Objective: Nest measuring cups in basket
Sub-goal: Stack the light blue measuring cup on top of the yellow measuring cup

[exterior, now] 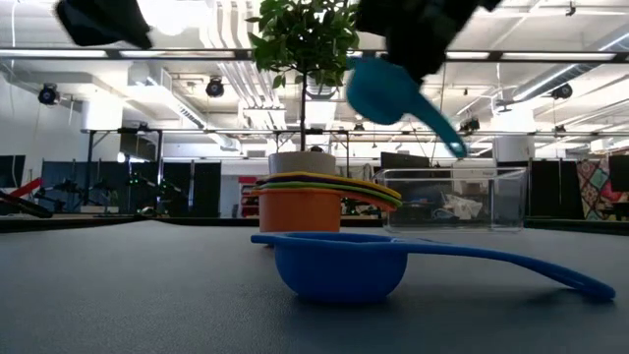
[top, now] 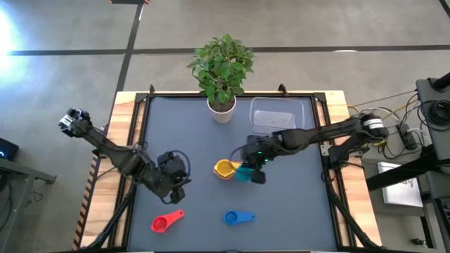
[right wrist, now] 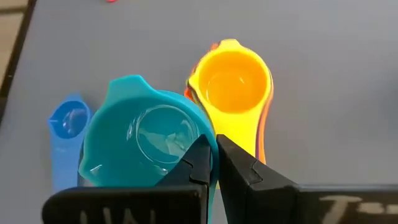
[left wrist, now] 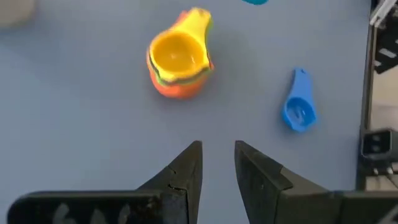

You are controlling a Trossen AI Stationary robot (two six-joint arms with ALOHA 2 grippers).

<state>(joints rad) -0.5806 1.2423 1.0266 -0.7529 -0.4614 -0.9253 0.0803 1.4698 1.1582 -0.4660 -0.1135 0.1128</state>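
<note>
My right gripper (top: pixel 254 171) is shut on the teal cup (right wrist: pixel 137 143) and hangs in the air just to the right of a stack of nested cups (top: pixel 225 169). The stack has yellow on top (right wrist: pixel 233 84) and orange at the bottom (exterior: pixel 298 209), and stands on its base on the mat. The blue cup (top: pixel 239 218) and the red cup (top: pixel 166 222) lie apart near the table's near edge. The clear basket (top: pixel 281 114) stands at the far side, right of the white plant pot (top: pixel 221 110). My left gripper (left wrist: pixel 217 152) is open a little, holds nothing and hovers left of the stack. My right gripper pinches the teal cup's bowl at its rim (right wrist: pixel 202 144), one finger (right wrist: pixel 198 163) over the inside and the other outside, coming from above. The cup is lifted clear of the mat and tilted, its handle (exterior: pixel 444 133) slanting downward.
The leafy plant (top: pixel 221 63) rises over the far middle of the mat. Wooden table edges (top: pixel 126 126) and a raised frame border the dark mat. Open mat lies between the stack and the basket, and around the left gripper.
</note>
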